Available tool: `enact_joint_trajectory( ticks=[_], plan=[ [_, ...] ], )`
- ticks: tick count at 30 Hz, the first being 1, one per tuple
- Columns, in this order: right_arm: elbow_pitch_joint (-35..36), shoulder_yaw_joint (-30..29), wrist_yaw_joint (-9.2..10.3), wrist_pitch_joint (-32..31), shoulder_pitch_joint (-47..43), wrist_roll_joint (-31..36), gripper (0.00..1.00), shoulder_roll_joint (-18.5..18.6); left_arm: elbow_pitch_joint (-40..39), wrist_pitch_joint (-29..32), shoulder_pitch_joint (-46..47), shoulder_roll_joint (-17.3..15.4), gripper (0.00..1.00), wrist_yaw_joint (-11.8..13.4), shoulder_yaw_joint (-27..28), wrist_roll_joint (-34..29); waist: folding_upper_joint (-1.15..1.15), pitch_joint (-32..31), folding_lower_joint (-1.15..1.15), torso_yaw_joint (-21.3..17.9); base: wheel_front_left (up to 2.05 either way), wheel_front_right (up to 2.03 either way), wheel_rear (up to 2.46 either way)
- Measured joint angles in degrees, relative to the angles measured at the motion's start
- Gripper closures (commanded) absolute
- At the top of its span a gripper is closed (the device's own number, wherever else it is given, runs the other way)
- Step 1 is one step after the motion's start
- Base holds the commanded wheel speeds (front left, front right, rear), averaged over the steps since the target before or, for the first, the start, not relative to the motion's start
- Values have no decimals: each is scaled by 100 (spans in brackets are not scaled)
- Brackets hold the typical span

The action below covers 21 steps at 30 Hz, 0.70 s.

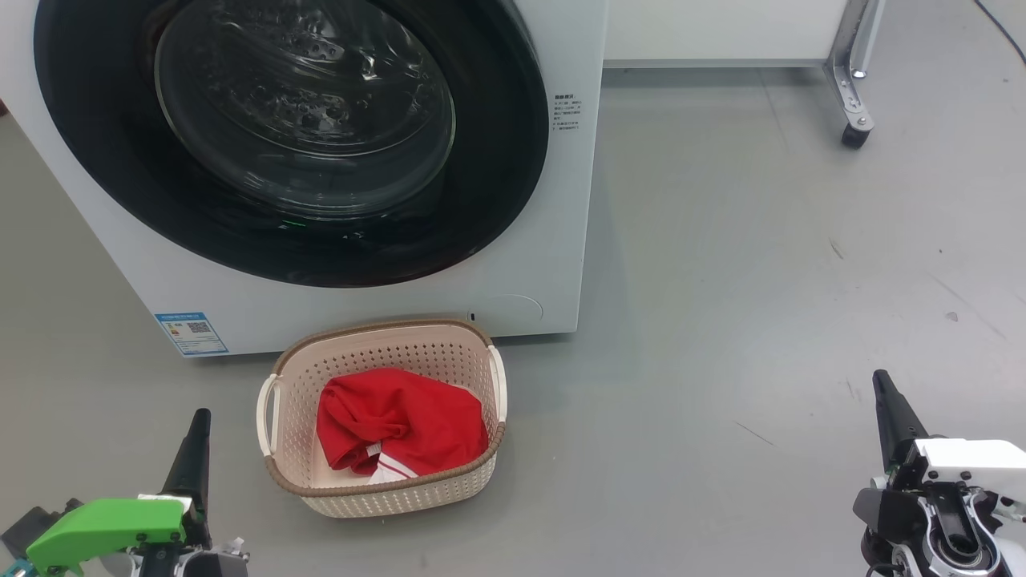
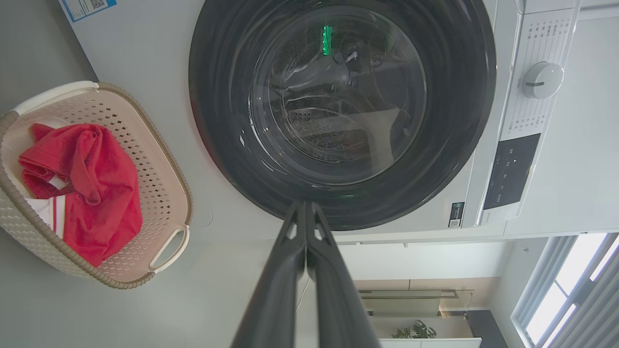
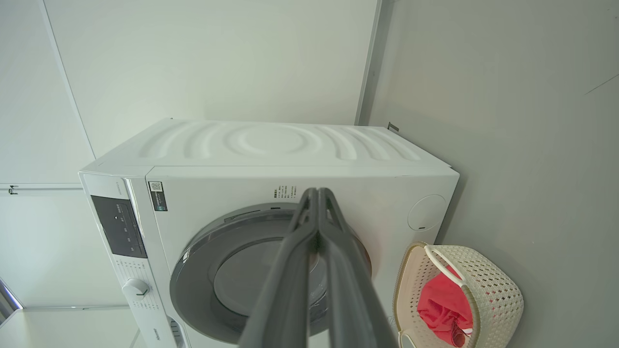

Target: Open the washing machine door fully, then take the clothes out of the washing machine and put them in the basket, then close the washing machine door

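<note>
Now you have the door (image 1: 292,136) sitting flush against the front of the washer (image 1: 529,264). Its black rim rings the clear glass bowl, and through the glass you can make out the perforated steel drum. The basket (image 1: 383,330) stands on the grey floor (image 1: 721,280) just in front of the washer's lower edge, below the bottom of the door; you cannot tell whether the two touch. The clothes (image 1: 401,421) lie bunched inside the basket, red fabric heaped over most of its floor, with a bit of white stripe showing at the near side.

Your left gripper (image 1: 199,417) is at the lower left of the head view, over the floor to the left of the basket and apart from it. Its wrist view shows the two fingers pressed together tip to tip, gripping nothing and pointing at the door's rim. Your right gripper (image 1: 880,378) is at the lower right, well apart from both basket and washer. Its wrist view shows its fingers likewise squeezed together and empty. A blue label (image 1: 191,332) sits low on the washer's front, left of the basket.
</note>
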<state>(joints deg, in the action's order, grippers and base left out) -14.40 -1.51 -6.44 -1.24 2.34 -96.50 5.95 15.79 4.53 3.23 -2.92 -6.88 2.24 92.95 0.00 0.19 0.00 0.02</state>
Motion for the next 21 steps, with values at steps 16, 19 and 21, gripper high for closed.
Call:
enact_joint_trajectory(
  ticks=[16, 19, 21],
  plan=[
    [-60, -8, -4, -7, 66, -5, 100, 0, 13, 0, 2, 0, 100, -1, 13, 16, 0, -2, 0, -1, 0, 0, 0],
    [-74, -9, -4, -7, 66, -5, 100, 0, 13, 0, 2, 0, 100, -1, 15, 16, 0, -2, 0, -1, 0, 0, 0],
    [-78, -11, -4, -7, 66, -5, 100, 0, 13, 0, 3, 0, 100, -1, 16, 16, 0, -2, 0, -1, 0, 0, 0]
  ],
)
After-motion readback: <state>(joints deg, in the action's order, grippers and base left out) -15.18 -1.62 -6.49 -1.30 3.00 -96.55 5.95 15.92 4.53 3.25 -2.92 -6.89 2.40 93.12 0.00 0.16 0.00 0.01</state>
